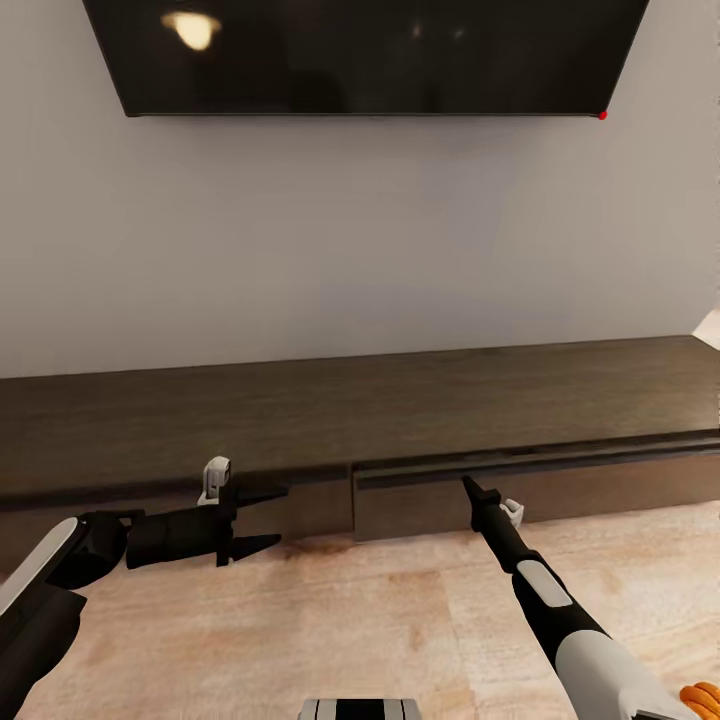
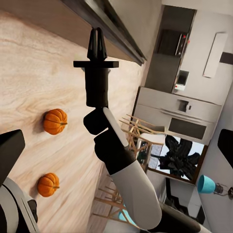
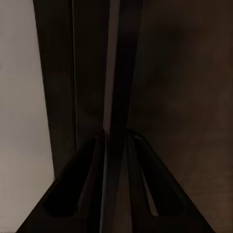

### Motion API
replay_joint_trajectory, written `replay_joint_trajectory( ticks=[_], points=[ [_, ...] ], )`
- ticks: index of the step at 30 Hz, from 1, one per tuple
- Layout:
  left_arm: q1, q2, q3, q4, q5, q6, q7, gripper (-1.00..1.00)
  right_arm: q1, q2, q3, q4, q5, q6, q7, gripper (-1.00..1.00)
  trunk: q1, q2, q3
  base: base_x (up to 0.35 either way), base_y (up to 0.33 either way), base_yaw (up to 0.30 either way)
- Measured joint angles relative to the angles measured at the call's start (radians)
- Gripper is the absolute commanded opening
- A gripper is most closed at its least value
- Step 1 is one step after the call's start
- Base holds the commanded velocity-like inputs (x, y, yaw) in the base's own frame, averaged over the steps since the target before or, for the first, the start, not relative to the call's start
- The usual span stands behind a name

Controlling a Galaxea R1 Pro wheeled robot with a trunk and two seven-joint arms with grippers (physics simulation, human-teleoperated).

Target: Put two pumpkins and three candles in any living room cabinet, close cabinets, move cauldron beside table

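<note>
The long dark-brown cabinet [image 1: 300, 420] runs along the wall. Its right pull-out front [image 1: 600, 490] stands slightly ajar, with a dark gap along its top. My right gripper [image 1: 468, 487] reaches the top edge of that front. In the right wrist view its fingers [image 3: 92, 184] sit close on either side of the thin edge. The left wrist view shows the right gripper [image 2: 97, 35] against the cabinet's edge. My left gripper [image 1: 258, 520] hangs open near the left front, holding nothing. Two orange pumpkins [image 2: 55, 121] [image 2: 48, 184] lie on the floor behind the right arm. One pumpkin [image 1: 703, 697] peeks in at the corner.
A black TV [image 1: 370, 55] hangs on the grey wall above the cabinet. Light wooden floor [image 1: 360, 620] spreads in front of it. The left wrist view shows wooden dining chairs [image 2: 141, 141] and a kitchen oven wall [image 2: 184, 111] across the room.
</note>
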Motion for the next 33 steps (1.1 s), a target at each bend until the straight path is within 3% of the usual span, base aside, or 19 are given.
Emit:
replay_joint_trajectory(
  ticks=[33],
  points=[
    [0.0, 0.0, 0.001, 0.0, 0.0, 0.0, 0.0, 1.0, 0.0, -0.018, -0.009, -0.001, -0.013, 0.004, -0.007, -1.0, 0.0, 0.0, 0.0, -0.213, 0.0, 0.0]
  ],
)
